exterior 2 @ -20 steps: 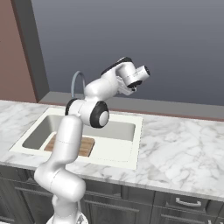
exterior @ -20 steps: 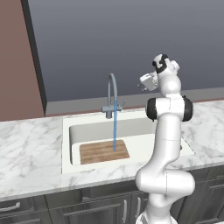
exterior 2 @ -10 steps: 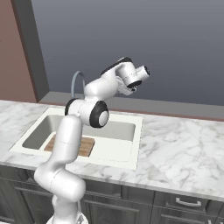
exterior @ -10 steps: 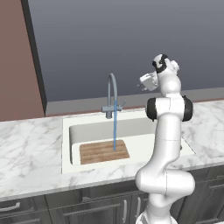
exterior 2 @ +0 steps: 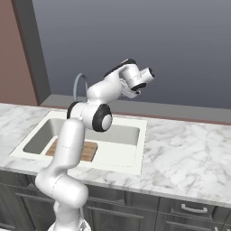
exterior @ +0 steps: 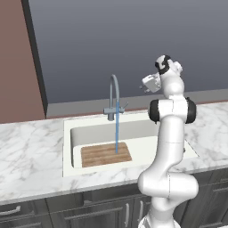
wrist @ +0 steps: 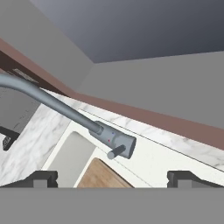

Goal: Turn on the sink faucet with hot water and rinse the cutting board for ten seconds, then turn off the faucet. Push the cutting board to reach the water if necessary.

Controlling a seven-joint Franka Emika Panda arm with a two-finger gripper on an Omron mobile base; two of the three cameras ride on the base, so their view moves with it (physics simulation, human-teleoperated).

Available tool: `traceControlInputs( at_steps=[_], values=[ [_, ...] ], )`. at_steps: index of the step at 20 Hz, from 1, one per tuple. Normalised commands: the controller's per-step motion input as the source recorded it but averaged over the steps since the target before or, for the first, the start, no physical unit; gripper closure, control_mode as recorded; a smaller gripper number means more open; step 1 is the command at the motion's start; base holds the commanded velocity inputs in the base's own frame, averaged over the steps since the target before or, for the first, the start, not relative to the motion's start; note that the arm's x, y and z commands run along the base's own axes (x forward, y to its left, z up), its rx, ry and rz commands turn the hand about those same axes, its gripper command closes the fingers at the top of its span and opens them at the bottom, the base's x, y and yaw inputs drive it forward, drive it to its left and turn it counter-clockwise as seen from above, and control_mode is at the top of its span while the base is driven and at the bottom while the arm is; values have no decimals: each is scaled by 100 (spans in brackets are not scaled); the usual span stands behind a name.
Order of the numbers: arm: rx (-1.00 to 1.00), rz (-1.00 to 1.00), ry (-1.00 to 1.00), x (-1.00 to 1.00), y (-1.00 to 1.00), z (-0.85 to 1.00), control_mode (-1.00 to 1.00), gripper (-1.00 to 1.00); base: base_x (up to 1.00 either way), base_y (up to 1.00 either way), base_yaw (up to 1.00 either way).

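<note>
Set into the marble counter, the white sink (exterior: 67,147) (exterior 2: 135,155) holds the wooden cutting board (exterior: 106,154) (exterior 2: 90,150) (wrist: 99,173) flat on its floor. The grey gooseneck faucet (exterior: 112,91) (exterior 2: 79,84) (wrist: 114,141) stands at the sink's back rim. A thin blue stream of water (exterior: 117,133) falls from the spout onto the board's right part. My gripper (exterior: 144,86) (wrist: 112,177) hangs in the air to the right of the spout, above the sink's back edge, touching nothing. It points at the faucet base. Its fingers are wide apart and hold nothing.
Marble counter (exterior: 31,156) (exterior 2: 189,158) runs on both sides of the sink. A grey wall with a brown ledge rises behind the faucet, and a brown panel (exterior: 15,62) stands at the far left. Dark cabinet fronts (exterior 2: 189,210) lie below the counter.
</note>
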Motion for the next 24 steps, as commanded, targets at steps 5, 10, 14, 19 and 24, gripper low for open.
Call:
traceControlInputs(
  at_steps=[5, 10, 14, 19, 24],
  values=[
    [0, 0, 0, 0, 0, 0, -100, -100, 0, 0, 0],
    [0, 0, 0, 0, 0, 0, -100, -100, 0, 0, 0],
    [0, 0, 0, 0, 0, 0, -100, -100, 0, 0, 0],
    [0, 0, 0, 0, 0, 0, -100, -100, 0, 0, 0],
    [0, 0, 0, 0, 0, 0, -100, -100, 0, 0, 0]
  ],
)
